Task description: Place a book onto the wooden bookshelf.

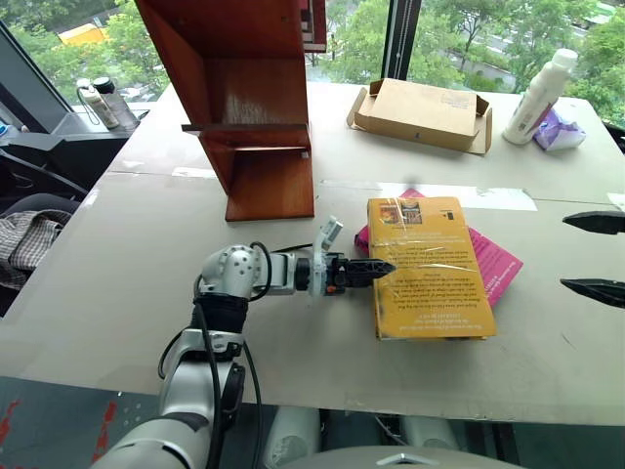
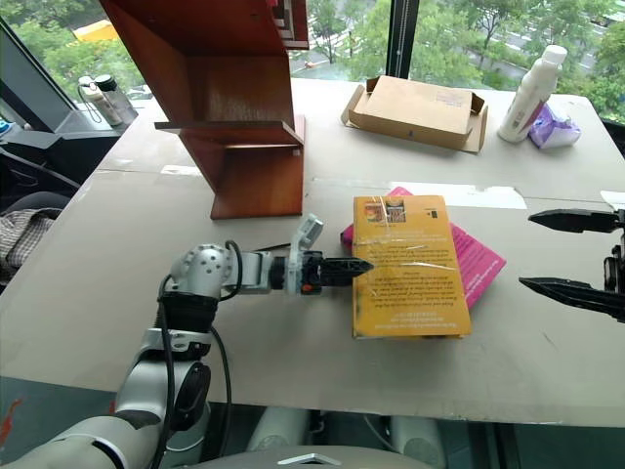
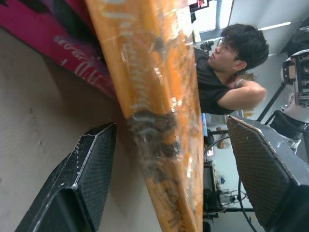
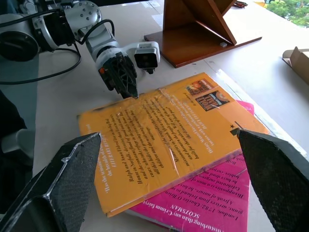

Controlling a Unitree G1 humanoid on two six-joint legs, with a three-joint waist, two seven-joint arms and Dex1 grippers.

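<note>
The book [image 1: 427, 266] lies between the spread left claw's [image 3: 169, 159] fingers; right claw [image 1: 596, 254] gapes.

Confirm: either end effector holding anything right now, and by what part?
Nothing held. Left end effector straddles the book's left edge, open; right end effector open, apart from it.

Two books are lying stacked on the bench [image 1: 117, 293]: one yellow-orange book [image 1: 428, 269] over one magenta-pink book [image 1: 496, 262]. One wooden bookshelf [image 1: 256, 107] is standing upper left, one cardboard box [image 1: 422, 112] and one white bottle [image 1: 539, 95] (upper right) are sitting behind.
</note>
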